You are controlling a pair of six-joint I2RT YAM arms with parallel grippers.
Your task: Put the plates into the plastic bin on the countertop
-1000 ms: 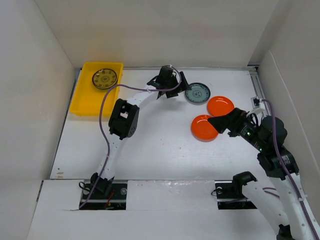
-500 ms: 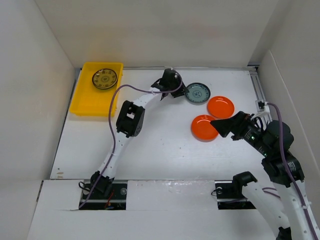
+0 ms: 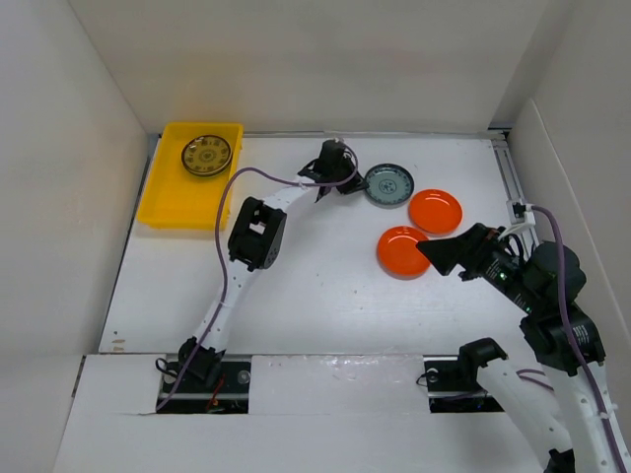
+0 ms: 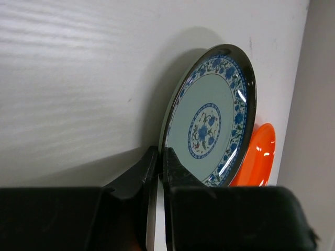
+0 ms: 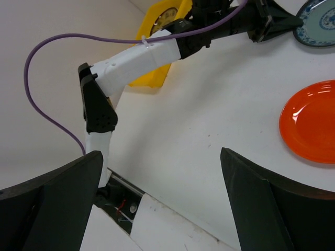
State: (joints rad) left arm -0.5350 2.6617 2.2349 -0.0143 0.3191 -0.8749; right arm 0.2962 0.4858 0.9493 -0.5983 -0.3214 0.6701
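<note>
Yellow is showing at the far left corner, where the plastic bin (image 3: pixel 170 213) is holding one brown-gold plate (image 3: pixel 206 155). On the countertop (image 3: pixel 315 286) I am watching my left gripper (image 4: pixel 160 154) pinching the rim of the teal-blue plate (image 4: pixel 209 117), its fingers drawn tight together. My right gripper (image 5: pixel 161 152) is hanging spread wide and holding nothing, by the nearer orange plate (image 3: pixel 402 251). The farther orange plate (image 3: pixel 435 210) is lying just beside the teal-blue plate.
</note>
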